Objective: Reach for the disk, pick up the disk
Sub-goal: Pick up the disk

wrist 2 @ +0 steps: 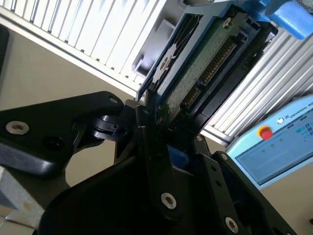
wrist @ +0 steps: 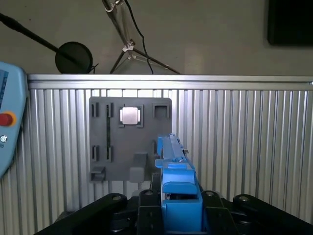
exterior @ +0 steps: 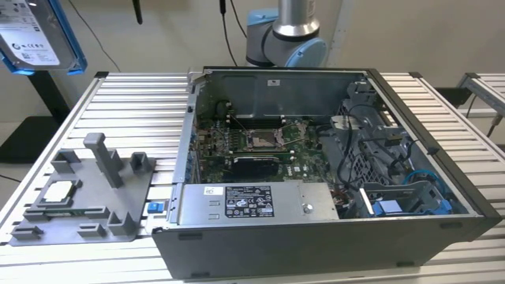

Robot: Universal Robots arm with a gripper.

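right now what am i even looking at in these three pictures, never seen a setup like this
This is a robot arm, rising behind an open computer case on a ribbed metal table. The exterior view comes from a camera off the arm. Both wrist views come from cameras riding near the arm's wrist. Beside the case lies a grey holder plate carrying a small square chip. The arm's gripper is shut on the disk, a silver hard drive in blue plastic rails. In the exterior view the disk hangs in the air at the upper left, above the table. The pale blue box with a red button looks like a control tablet.
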